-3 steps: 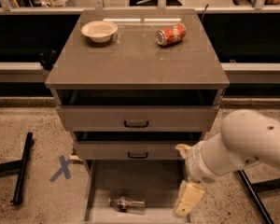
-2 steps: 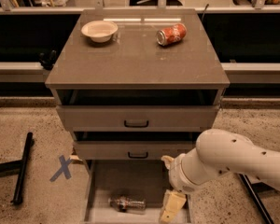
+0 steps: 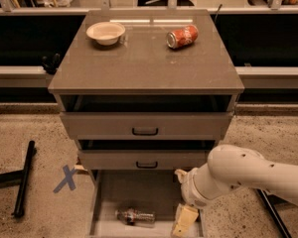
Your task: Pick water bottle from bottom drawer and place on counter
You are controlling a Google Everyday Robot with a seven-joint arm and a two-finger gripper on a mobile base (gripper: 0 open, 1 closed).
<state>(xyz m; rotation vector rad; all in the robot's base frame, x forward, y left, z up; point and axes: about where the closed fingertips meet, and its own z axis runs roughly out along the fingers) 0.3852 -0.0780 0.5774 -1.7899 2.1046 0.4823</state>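
The water bottle (image 3: 135,216) lies on its side on the grey floor of the open bottom drawer (image 3: 111,195), near its front left. My gripper (image 3: 184,220) hangs over the drawer's right front part, to the right of the bottle and apart from it. The white arm (image 3: 238,175) reaches in from the right. The counter (image 3: 144,58) is the glossy grey-brown top of the cabinet.
A cream bowl (image 3: 106,32) and a red-orange soda can (image 3: 182,36) on its side sit at the back of the counter. Two shallower drawers with black handles (image 3: 145,131) are above. A black bar (image 3: 24,177) and a blue X mark (image 3: 66,178) are on the floor at left.
The arm and gripper have moved left and lower, further over the bottom drawer. The bottle has not moved.
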